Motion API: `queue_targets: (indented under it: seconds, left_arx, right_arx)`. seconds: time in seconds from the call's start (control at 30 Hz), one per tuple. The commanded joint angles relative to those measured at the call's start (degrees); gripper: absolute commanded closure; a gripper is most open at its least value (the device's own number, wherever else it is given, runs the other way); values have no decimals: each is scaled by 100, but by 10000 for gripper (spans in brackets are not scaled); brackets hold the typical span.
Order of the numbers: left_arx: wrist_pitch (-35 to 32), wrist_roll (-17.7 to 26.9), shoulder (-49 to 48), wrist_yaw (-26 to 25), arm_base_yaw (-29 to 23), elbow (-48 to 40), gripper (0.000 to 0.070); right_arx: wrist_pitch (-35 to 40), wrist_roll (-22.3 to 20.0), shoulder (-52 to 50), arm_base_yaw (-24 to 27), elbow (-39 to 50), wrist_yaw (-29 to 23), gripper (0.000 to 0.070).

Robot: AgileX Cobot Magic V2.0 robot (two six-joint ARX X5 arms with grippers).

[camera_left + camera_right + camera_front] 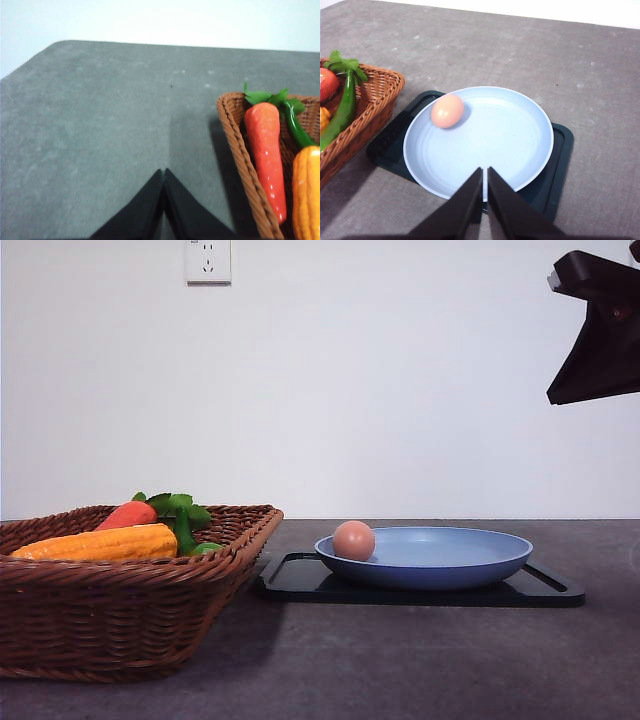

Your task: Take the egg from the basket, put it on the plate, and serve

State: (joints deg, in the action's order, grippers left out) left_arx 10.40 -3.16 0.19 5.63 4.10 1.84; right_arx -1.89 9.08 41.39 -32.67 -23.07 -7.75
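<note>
Fingers: both my grippers pressed together, empty. Egg (447, 110) on plate (520, 150): smooth, round, rolls; I'd grip across its middle.

Hidden or cut off, as I see it from my station:

- Basket (120, 615): its left end runs off the front view's edge; the left wrist view catches one corner, the right wrist view a corner as well.
- Corn cob (100, 543): its lower side sits behind the basket's rim; cropped to a sliver in the left wrist view.
- Carrot (127, 515): mostly hidden behind the corn in the front view.
- Right arm (598, 330): a dark part at the front view's upper right, cut by the edge; I cannot make out its gripper there.
- Black tray (420, 590): its middle lies hidden under the plate (440, 558).
- Egg (354, 540): its base is masked by the plate's rim.
</note>
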Motion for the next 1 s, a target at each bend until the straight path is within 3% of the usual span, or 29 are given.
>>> queue_targets:
  seconds: [0.0, 0.77, 0.9, 0.97]
  left_arx:
    - [-82, -55, -2, -21, -19, -162, 700]
    - [-141, -55, -2, -20, -20, -167, 700]
    - [-134, -55, -2, -20, -20, -167, 700]
    - [-143, -55, -2, -20, -20, -167, 700]
  right_arx:
    - [63, 61, 33, -48, -28, -24, 700]
    - [-57, 34, -179, -50, -1, -49, 700]
    - [-170, -642, -1117, 158, 60, -560, 700]
    - [-114, -793, -1608, 356, 128, -573, 700]
